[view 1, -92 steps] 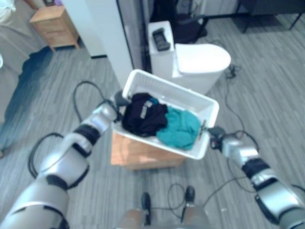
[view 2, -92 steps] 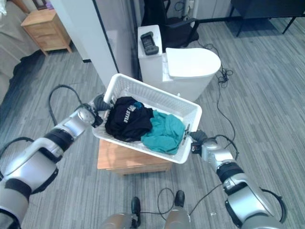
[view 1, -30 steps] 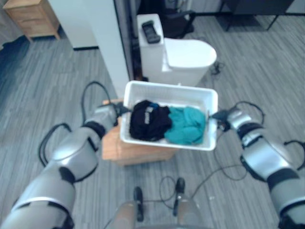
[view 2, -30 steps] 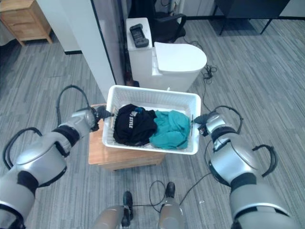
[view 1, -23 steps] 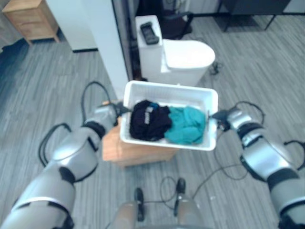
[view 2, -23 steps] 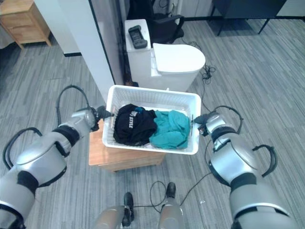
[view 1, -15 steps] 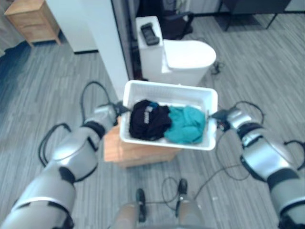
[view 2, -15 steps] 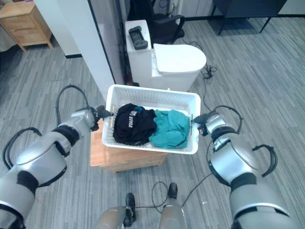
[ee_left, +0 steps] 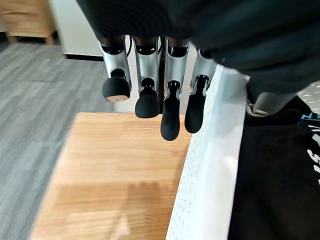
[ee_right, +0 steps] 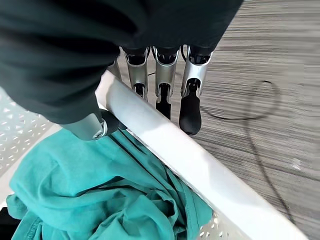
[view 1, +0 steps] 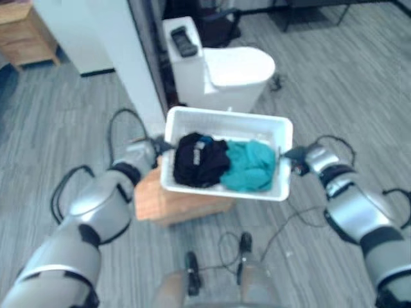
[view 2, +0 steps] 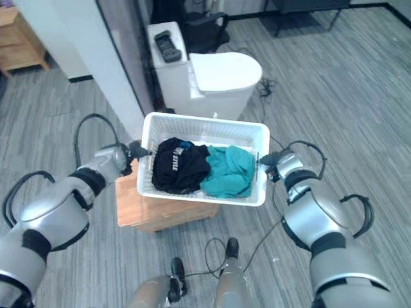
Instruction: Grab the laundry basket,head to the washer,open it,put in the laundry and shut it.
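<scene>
Grey plank floor (view 2: 359,96) with a white toilet (view 2: 218,80) ahead. The left hand (ee_left: 150,95) pinches one end rim of the white laundry basket (view 2: 204,126), fingers outside, thumb seemingly inside. The right hand (ee_right: 165,95) pinches the opposite rim likewise. Between the hands lie a black garment (view 2: 176,165) and a teal garment (view 2: 225,172); a wooden stand (ee_left: 110,170) sits below.

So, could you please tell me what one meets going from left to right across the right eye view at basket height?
Left robot hand → black garment → teal garment → right robot hand, both robot hands gripping the white basket.
</scene>
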Controlling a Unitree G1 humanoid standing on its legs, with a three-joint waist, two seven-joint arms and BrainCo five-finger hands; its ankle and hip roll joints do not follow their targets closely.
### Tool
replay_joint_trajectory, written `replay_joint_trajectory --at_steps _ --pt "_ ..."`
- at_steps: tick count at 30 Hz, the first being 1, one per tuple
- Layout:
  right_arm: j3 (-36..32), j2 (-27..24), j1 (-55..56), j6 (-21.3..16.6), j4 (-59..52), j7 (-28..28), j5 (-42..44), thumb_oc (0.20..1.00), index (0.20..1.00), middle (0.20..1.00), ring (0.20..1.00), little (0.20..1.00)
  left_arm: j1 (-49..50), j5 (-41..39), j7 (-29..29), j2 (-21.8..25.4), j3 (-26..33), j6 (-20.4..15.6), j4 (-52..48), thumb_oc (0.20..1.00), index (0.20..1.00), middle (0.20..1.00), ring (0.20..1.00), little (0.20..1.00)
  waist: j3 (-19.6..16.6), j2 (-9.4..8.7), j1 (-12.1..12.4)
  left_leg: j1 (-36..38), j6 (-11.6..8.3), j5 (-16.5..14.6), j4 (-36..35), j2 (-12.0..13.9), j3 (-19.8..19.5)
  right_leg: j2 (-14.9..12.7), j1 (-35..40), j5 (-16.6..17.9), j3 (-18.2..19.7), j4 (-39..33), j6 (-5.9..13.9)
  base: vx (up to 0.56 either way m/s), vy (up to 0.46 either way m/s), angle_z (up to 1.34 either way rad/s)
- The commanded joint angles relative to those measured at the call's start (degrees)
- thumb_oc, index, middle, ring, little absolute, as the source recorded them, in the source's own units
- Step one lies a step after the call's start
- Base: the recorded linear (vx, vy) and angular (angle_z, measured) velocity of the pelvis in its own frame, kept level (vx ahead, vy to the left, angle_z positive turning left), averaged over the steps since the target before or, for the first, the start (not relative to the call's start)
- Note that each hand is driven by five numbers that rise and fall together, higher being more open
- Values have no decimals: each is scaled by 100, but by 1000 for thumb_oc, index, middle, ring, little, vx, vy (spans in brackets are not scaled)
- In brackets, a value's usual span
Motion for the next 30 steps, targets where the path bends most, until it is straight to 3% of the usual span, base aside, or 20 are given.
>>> replay_joint_trajectory --at_steps 1,4,7,11,17,18,21,22,26,30 --pt "269 -254 -711 -418 -272 -17 120 200 200 200 200 200 -1169 217 195 -188 -44 -351 -30 200 200 200 200 200 2 311 217 294 -320 103 -424 128 -488 -313 730 -877 -346 757 482 -94 40 -69" --pt "237 -150 -629 -408 -256 -17 140 200 200 200 200 200 -1153 212 148 -176 -64 -321 -109 200 200 200 200 200 -76 337 321 375 -240 89 -458 218 -169 -242 944 -1260 -674 1076 371 -47 17 -60" --pt "216 -70 -570 -407 -238 -9 173 200 200 200 200 200 -1160 164 139 -150 -57 -317 -126 200 200 200 200 200 -203 361 419 486 -263 -18 -475 255 81 -292 1255 -1493 -788 1144 416 1 -31 -61" --pt "240 -77 -586 -416 -185 -4 180 200 200 200 200 200 -1161 103 144 -193 -38 -348 -117 200 200 200 200 200 -346 427 476 530 -304 69 -544 288 372 -319 1541 -1536 -826 881 467 -54 -62 -72" --pt "365 -327 -756 -446 -138 -15 225 200 200 200 200 200 -1135 -78 226 -386 104 -455 -43 200 200 200 200 200 -426 639 398 363 -646 667 -887 556 564 7 1805 -1702 -452 -75 402 -154 -205 -53" --pt "360 -358 -732 -467 -134 -57 294 200 200 200 200 200 -1111 -142 254 -442 170 -486 -36 200 200 200 200 200 -394 664 361 350 -793 947 -1050 752 589 181 1816 -1717 -404 -250 364 -144 -287 -69" --pt "330 -416 -700 -495 -162 -80 338 200 200 200 200 200 -1140 -197 262 -500 169 -496 -24 200 200 200 200 200 -369 656 332 385 -905 1171 -1245 926 560 375 1809 -1717 -367 -352 294 -123 -312 -56" --pt "330 -521 -697 -531 -164 -136 389 200 200 200 200 200 -1166 -249 273 -551 150 -501 4 200 200 200 200 200 -301 666 297 350 -941 1474 -1399 1154 589 622 1762 -1612 -355 -481 182 -127 -212 -13" --pt "326 -690 -632 -569 -262 -197 494 200 200 200 200 200 -1300 -352 325 -638 158 -498 107 200 200 200 200 200 -206 589 211 373 -1056 1651 -1562 1426 416 932 1763 -1548 -191 -671 53 -102 -276 -13" --pt "277 -801 -544 -587 -416 -252 637 200 200 200 200 200 -1336 -388 329 -596 149 -522 126 200 200 200 200 200 -150 455 170 311 -1067 1604 -1315 1619 239 1104 1767 -1518 6 -694 -65 -19 -193 -17"
